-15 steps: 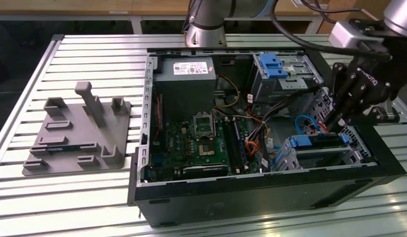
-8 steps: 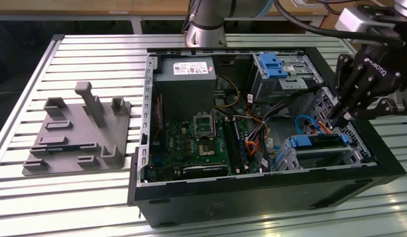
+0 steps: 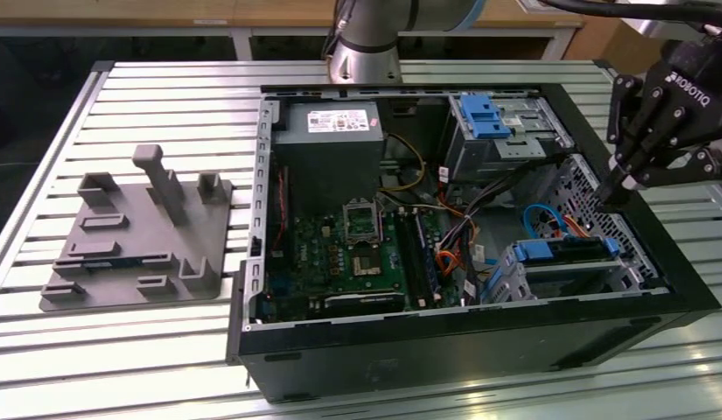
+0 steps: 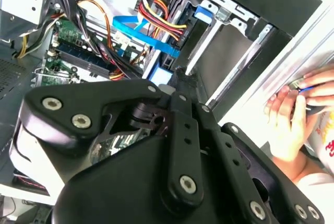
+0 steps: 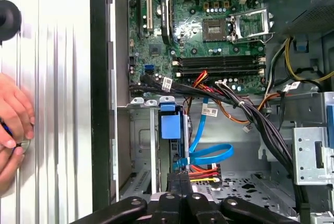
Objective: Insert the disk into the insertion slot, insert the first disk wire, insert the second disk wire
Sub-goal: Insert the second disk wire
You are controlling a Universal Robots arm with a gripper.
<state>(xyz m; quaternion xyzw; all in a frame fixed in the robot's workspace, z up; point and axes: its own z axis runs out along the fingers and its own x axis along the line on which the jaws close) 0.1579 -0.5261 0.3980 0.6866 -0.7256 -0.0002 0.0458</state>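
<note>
A: Where is the disk (image 3: 567, 254) lying?
B: On edge inside the slot (image 3: 571, 271), long axis across the case (image 3: 478, 341), near its front edge.
A: And the gripper (image 3: 614, 197)?
B: Hanging above, fingers pinched together on nothing visible.

White lettering stands on the gripper (image 3: 613, 192) body, upper right of the exterior view; a printed label (image 3: 340, 120) stands on the power supply (image 3: 328, 149), upper centre.
</note>
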